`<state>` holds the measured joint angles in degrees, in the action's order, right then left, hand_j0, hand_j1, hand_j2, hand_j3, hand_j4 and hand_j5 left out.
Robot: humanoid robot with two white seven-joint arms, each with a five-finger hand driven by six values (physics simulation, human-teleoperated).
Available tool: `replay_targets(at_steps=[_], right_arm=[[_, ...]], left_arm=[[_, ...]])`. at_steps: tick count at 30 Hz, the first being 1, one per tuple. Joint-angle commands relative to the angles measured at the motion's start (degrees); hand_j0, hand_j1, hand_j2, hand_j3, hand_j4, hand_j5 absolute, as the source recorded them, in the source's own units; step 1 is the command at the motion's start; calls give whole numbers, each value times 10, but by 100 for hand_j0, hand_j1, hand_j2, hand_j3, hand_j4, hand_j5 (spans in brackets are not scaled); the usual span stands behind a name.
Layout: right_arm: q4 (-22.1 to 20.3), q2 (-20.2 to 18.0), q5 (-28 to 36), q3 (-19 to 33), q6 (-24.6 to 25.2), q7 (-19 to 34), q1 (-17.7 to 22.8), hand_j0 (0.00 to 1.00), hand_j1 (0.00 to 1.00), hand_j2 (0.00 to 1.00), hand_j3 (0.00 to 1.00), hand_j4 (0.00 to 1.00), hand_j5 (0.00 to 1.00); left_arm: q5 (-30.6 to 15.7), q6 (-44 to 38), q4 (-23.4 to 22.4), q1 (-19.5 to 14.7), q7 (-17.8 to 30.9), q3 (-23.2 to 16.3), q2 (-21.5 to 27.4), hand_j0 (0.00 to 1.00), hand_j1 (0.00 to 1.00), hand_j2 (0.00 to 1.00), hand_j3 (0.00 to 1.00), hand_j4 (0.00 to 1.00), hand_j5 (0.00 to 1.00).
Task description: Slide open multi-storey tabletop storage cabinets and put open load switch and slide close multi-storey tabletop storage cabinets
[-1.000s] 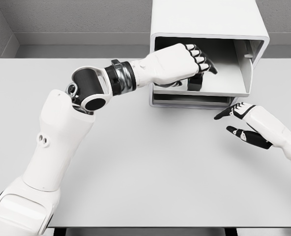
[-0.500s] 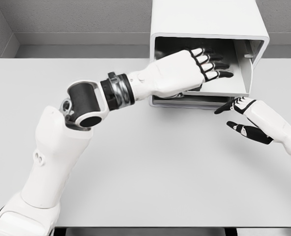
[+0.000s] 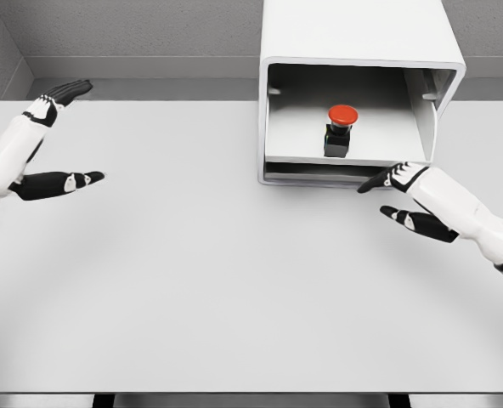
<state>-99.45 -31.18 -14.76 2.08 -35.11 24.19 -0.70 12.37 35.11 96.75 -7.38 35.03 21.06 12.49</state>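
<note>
The white storage cabinet (image 3: 358, 38) stands at the back of the table with its drawer (image 3: 353, 161) slid out. A load switch (image 3: 340, 130) with a red round button on a black base stands upright inside that drawer. My left hand (image 3: 60, 136) is far to the left, open, fingers spread, holding nothing. My right hand (image 3: 390, 195) hovers open just in front of the drawer's right front corner, with its fingertips (image 3: 372, 184) close to the drawer's front edge.
The grey table (image 3: 234, 280) stretches wide in front of the cabinet. A grey wall runs behind the table's far edge.
My left hand let go of the switch inside the drawer and drew back far to the left. The switch now stands alone in the drawer. My right hand crept slightly left toward the drawer front.
</note>
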Motion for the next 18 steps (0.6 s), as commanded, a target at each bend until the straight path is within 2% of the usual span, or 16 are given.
replay_targets(at_steps=[1, 5, 9, 18], right_arm=[[10, 0, 3, -16, 1, 0, -4, 64, 64, 64, 64, 64, 64], [18, 0, 4, -23, 1, 10, -9, 64, 64, 64, 64, 64, 64], [26, 1, 4, -23, 1, 10, -12, 64, 64, 64, 64, 64, 64], [61, 16, -3, -55, 1, 11, -54, 64, 64, 64, 64, 64, 64]], left_arm=[[-16, -1, -74, 1, 0, 35, 5, 100, 100, 100, 100, 100, 100], [-11, -1, -126, 13, 0, 32, 4, 100, 100, 100, 100, 100, 100], [-10, -1, -148, 29, 0, 33, 8, 100, 100, 100, 100, 100, 100], [-10, -1, -154, 27, 0, 32, 10, 100, 100, 100, 100, 100, 100]])
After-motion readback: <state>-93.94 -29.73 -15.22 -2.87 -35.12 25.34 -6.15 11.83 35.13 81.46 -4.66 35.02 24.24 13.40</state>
